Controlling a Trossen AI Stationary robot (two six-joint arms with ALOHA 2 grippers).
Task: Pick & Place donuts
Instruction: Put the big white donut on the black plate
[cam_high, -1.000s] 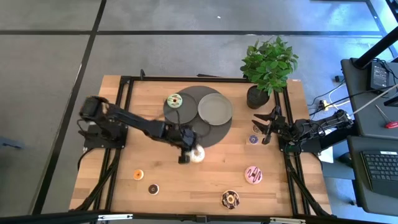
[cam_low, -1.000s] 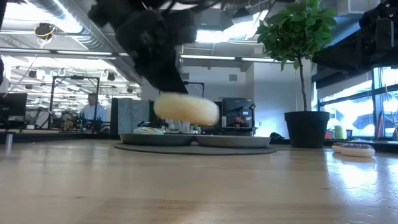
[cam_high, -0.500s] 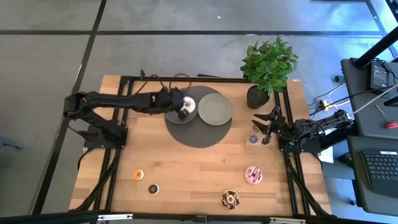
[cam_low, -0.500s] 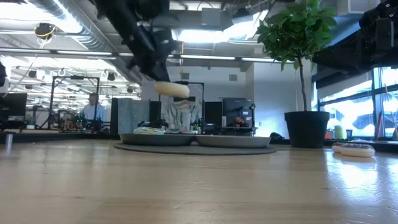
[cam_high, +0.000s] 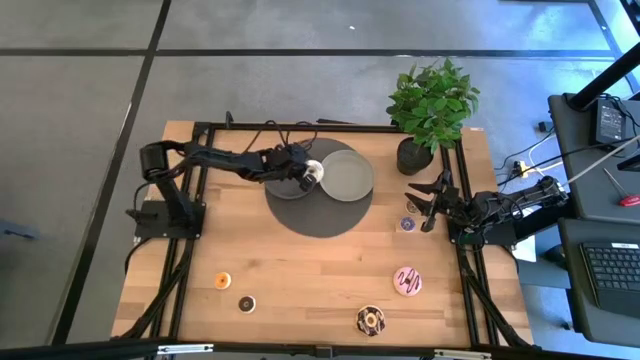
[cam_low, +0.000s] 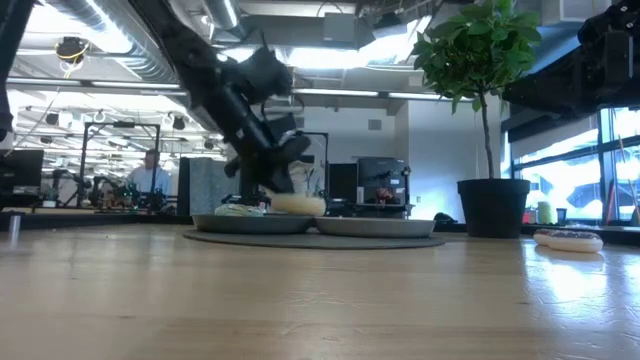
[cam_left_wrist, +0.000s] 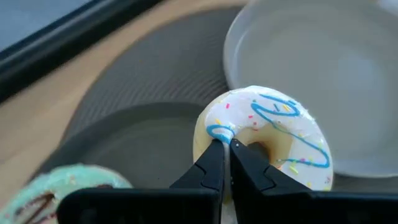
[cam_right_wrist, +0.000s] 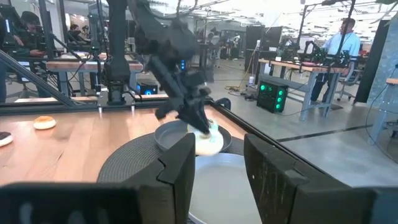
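My left gripper (cam_high: 306, 173) reaches over the left grey plate (cam_low: 232, 222) on the dark round mat (cam_high: 322, 216) and is shut on the cream donut (cam_left_wrist: 264, 140), which has blue squiggles. The white-green donut (cam_left_wrist: 59, 186) lies on that same plate. My right gripper (cam_high: 428, 205) waits open near the table's right edge, beside the small purple donut (cam_high: 408, 223). Flat on the wood lie the pink donut (cam_high: 407, 281), the chocolate sprinkled donut (cam_high: 371, 320), the orange donut (cam_high: 222, 281) and the dark brown donut (cam_high: 246, 302). My left gripper pinches the cream donut's ring wall (cam_left_wrist: 219, 129) on the side nearest the wrist, one finger in the hole and one on the outer rim. The fingers (cam_left_wrist: 208, 168) come slanting down from the table's left. The donut (cam_low: 298, 204) sits low at the plate's rim; whether it rests there I cannot tell.
A second grey plate (cam_high: 347, 175) lies on the mat right of the held donut. A potted plant (cam_high: 430, 110) stands at the far right corner. Black frame rails (cam_high: 200, 190) run along the table's sides. Bare wood (cam_high: 320, 280) spreads across the middle and near part.
My left gripper has carried the cream donut from the middle of the table up and toward the far edge, over the mat, then down and slightly right to the left plate. The donut has gone from well above the plates to rim height. The right arm kept still.
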